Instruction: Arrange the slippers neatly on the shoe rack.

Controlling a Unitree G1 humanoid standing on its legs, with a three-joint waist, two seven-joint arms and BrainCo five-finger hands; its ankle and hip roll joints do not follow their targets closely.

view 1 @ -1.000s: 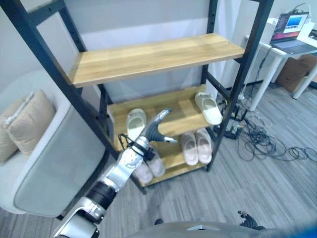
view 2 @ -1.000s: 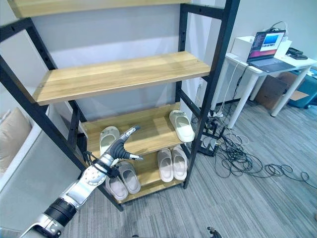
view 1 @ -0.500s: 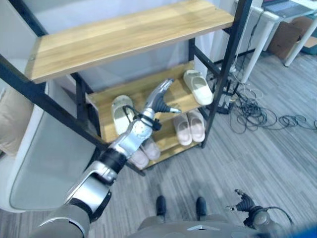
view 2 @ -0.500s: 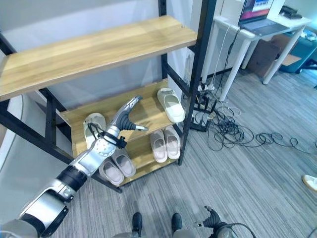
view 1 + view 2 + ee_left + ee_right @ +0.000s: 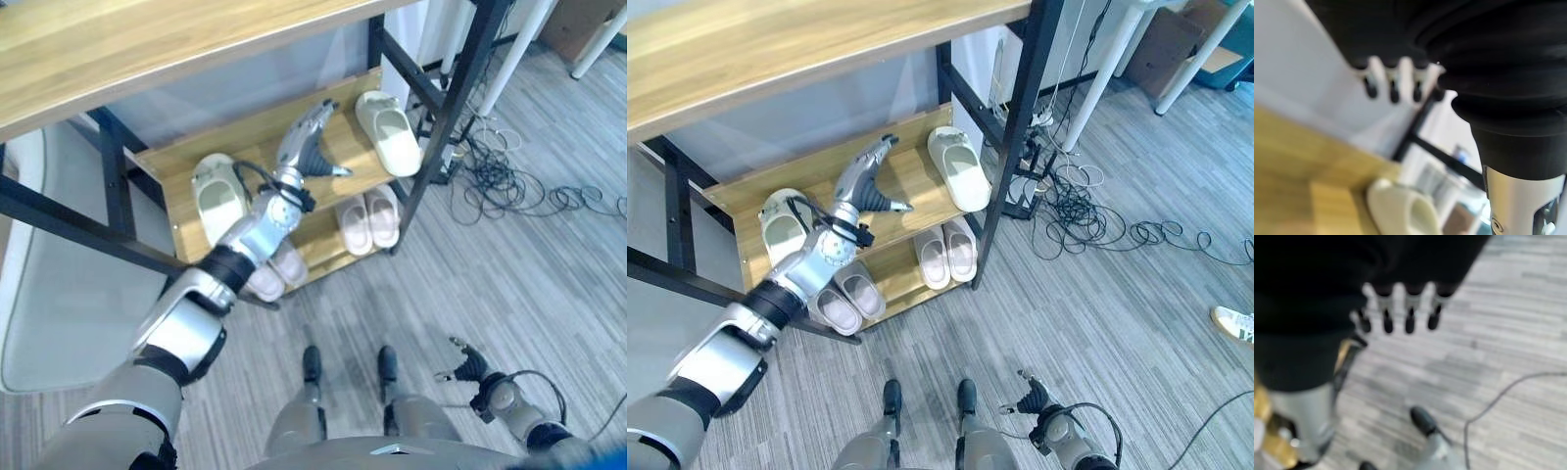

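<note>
Reaching with spread fingers, left hand (image 5: 306, 147) hovers above rack shelf (image 5: 255, 162), empty

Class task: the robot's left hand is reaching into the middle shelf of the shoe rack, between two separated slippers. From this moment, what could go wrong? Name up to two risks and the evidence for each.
1. The right-hand slipper lies at the shelf's right end beside the black post; a sideways nudge could tip it off.
2. The open left hand hovers mid-shelf, apart from both slippers; sweeping towards the left-hand slipper could skew it.
</note>
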